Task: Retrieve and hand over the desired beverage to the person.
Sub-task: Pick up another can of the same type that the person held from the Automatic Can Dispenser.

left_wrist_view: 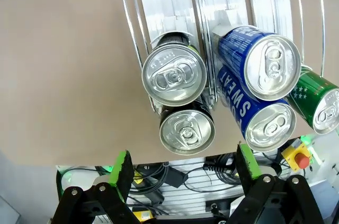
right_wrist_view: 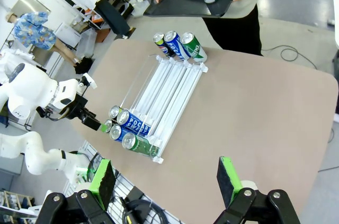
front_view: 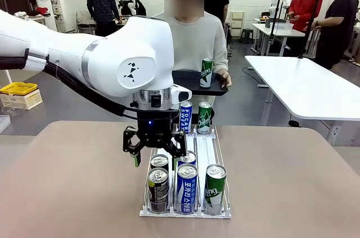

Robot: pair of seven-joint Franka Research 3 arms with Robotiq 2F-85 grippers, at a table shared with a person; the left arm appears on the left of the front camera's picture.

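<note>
Item: drinks rack (front_view: 207, 147), wire and white plastic, three lanes, set lengthwise on the middle of the table (front_view: 73, 182), its front end at the table's near edge, which puts the stock there within the arm's reach. Contents, near end: two black cans (front_view: 158, 190) in the left lane, two blue cans (front_view: 187, 187) in the middle lane, one green can (front_view: 214, 188) in the right lane, all upright with tops showing. Also far-end cans (front_view: 194, 116), blue and green, in a short row at the rack's far end. Left gripper (front_view: 158, 155): released, fingers spread wide, nothing between them, hanging fingers-down just above the black cans and apart from them. It is judged to be lining up on that lane for a grasp, so a black can is probably the drink wanted, though nothing confirms the choice. Right gripper (right_wrist_view: 165, 173): released, empty, held high over the table's near edge, clear of the working arm. Person (front_view: 191, 41): at the table's far edge, holding a black tray (front_view: 185, 80) level, apparently to receive the can. A tray can (front_view: 206, 72), green, stands upright on it.
</note>
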